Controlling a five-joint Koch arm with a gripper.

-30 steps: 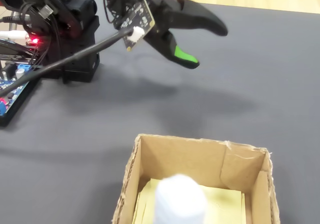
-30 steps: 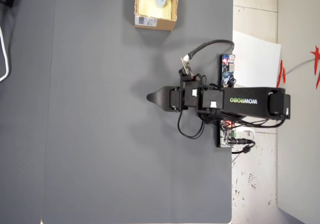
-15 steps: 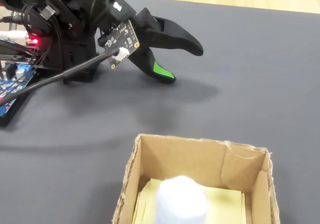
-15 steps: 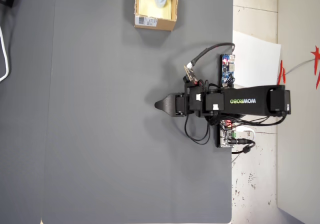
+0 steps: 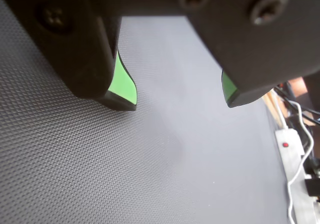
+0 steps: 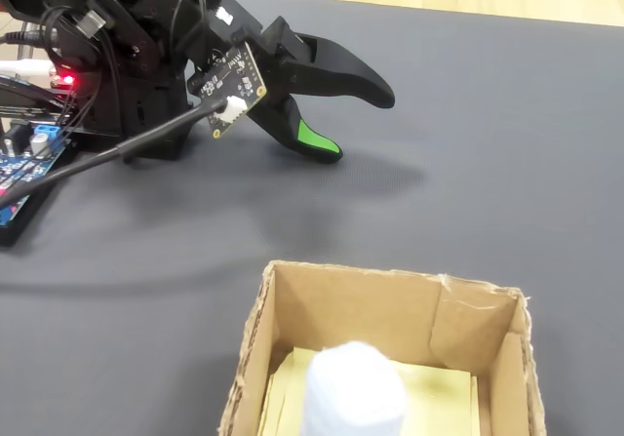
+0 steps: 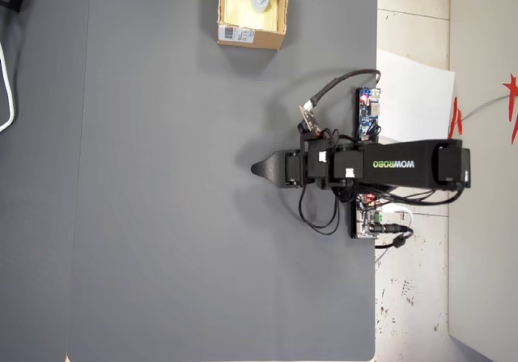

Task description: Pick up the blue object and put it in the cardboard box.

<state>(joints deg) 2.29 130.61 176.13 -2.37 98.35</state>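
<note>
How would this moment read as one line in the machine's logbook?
claw: open, empty, low over mat | blue object: inside cardboard box | arm: away from box

Lighting: even, bright, from above; you get a soft shadow under the gripper on the grey mat. Wrist view: jaw bodies close and blurred, mat weave sharp. Fixed view: the pale piece in the box looks soft-focused.

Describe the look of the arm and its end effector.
The arm is matte black with white-and-green "WOWROBO" lettering on top. Black cables loop around its wrist. The end effector has two curved black fingers with bright green inner pads. A small camera board with a white connector sits on its side.
</note>
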